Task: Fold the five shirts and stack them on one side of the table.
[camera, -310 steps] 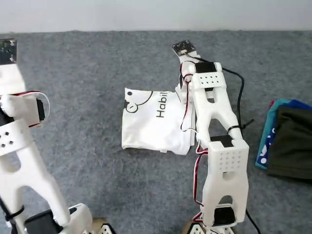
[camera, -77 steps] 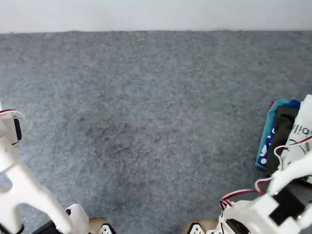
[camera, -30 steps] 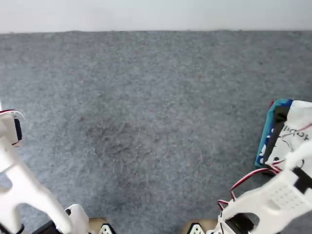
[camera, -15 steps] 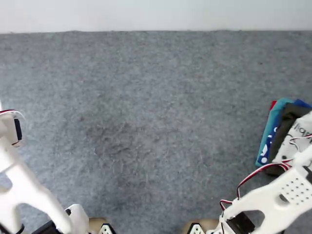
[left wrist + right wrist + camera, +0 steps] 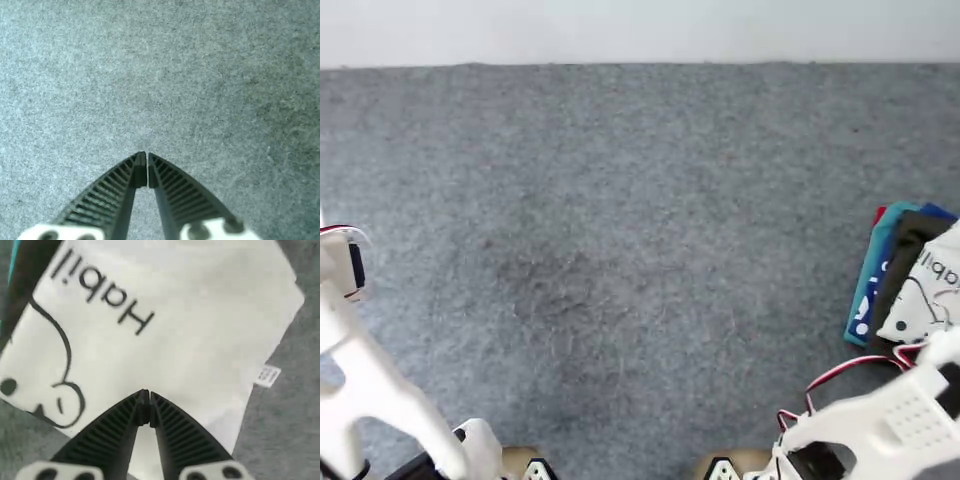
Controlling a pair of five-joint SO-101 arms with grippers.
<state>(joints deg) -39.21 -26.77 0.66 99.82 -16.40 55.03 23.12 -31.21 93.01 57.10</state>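
The white shirt (image 5: 190, 325), folded with its black print facing up, lies on top of the pile of folded shirts (image 5: 883, 300). It covers most of the dark shirt (image 5: 910, 240) beneath it, and the edge of a teal shirt (image 5: 865, 295) sticks out lower in the pile. Right above the pile hangs the right gripper (image 5: 145, 400), its jaws pressed together with nothing caught between them, tips over the white cloth. Well away from the pile, across the grey felt table (image 5: 620, 200), the left gripper (image 5: 145, 165) is likewise closed tight and empty, poised over bare felt.
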